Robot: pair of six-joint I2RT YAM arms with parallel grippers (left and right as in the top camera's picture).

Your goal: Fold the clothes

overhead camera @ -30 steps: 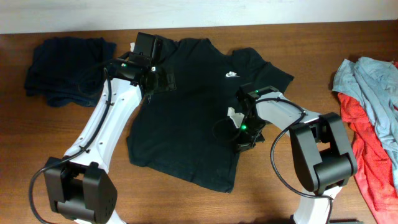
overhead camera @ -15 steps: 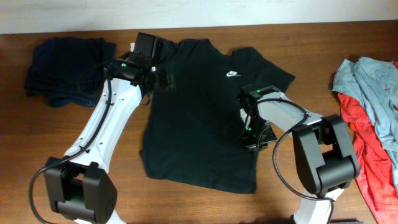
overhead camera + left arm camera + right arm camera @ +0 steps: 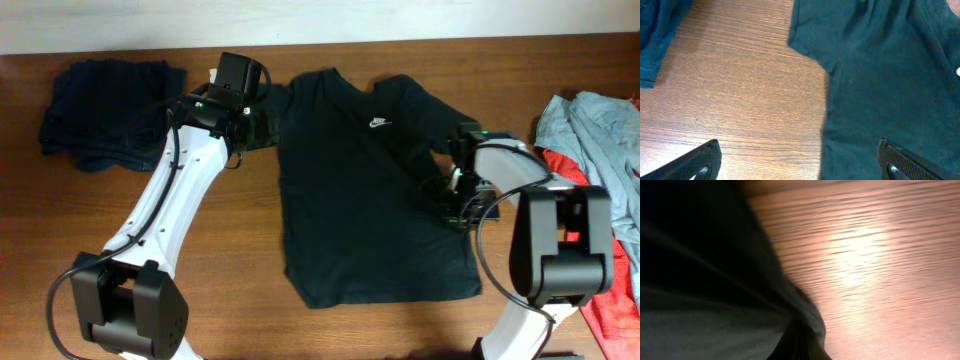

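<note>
A black T-shirt (image 3: pixel 370 190) with a small white chest logo (image 3: pixel 377 123) lies mostly flat on the wooden table (image 3: pixel 230 230), neck toward the far edge. My right gripper (image 3: pixel 462 205) is shut on the shirt's right side edge, and the right wrist view shows dark fabric (image 3: pixel 705 280) bunched at its jaws. My left gripper (image 3: pixel 252 128) hangs open over the shirt's left sleeve. In the left wrist view its wide-apart fingers (image 3: pixel 702 160) straddle bare wood and the shirt's edge (image 3: pixel 890 75), holding nothing.
A dark navy garment (image 3: pixel 105 110) lies crumpled at the far left, its edge also in the left wrist view (image 3: pixel 655 35). A grey-blue garment (image 3: pixel 595 135) and a red one (image 3: pixel 600 260) are heaped at the table's right edge.
My right gripper has moved to the right, dragging the black T-shirt with it. The shirt has slid right and spread out. The left arm has stayed put and open.
</note>
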